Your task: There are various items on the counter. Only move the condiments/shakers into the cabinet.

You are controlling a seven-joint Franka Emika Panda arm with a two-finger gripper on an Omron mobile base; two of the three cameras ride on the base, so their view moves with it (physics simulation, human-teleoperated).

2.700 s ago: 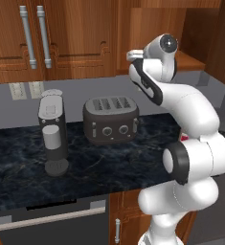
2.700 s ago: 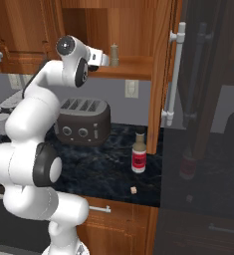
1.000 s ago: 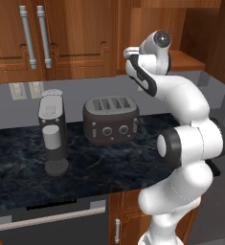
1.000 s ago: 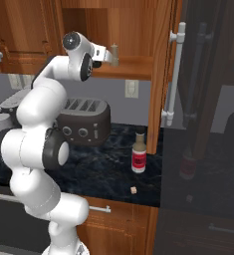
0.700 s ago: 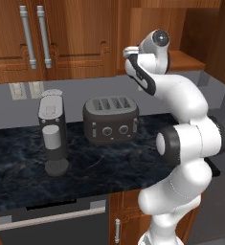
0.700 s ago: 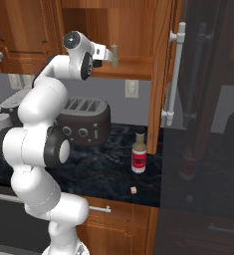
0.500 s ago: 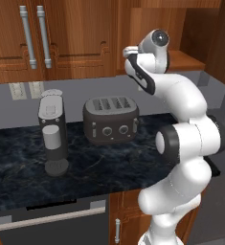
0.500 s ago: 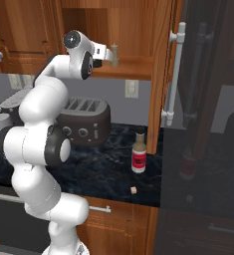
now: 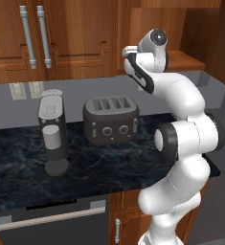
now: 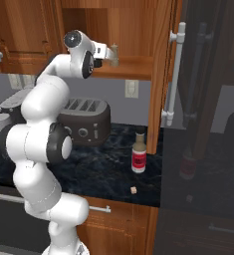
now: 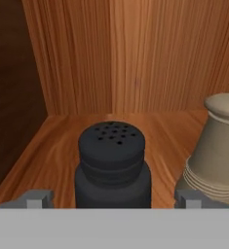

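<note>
My gripper (image 11: 113, 198) is inside the cabinet niche, open, its fingertips (image 11: 38, 198) wide to either side of the small black shaker (image 11: 113, 165). That shaker stands upright on the cabinet shelf (image 11: 52, 146), and the jaws are clear of it. The tan wooden shaker (image 11: 216, 151) stands just to its right. In the right base view the gripper (image 10: 107, 54) reaches onto the shelf (image 10: 133, 67) beside the tan shaker (image 10: 114, 54). The clear bottle with red label (image 10: 138, 155) stands on the black counter (image 10: 108, 174), below and to the right.
The dark toaster (image 9: 110, 119) and the coffee machine (image 9: 53, 131) stand on the counter under the arm. A small tan cube (image 10: 133, 190) lies near the counter's front edge. A dark tall unit with a silver handle (image 10: 174, 74) borders the niche on the right.
The arm rose into the niche earlier and has hardly moved in the last second. The jaws have spread apart, leaving the black shaker standing on the shelf.
</note>
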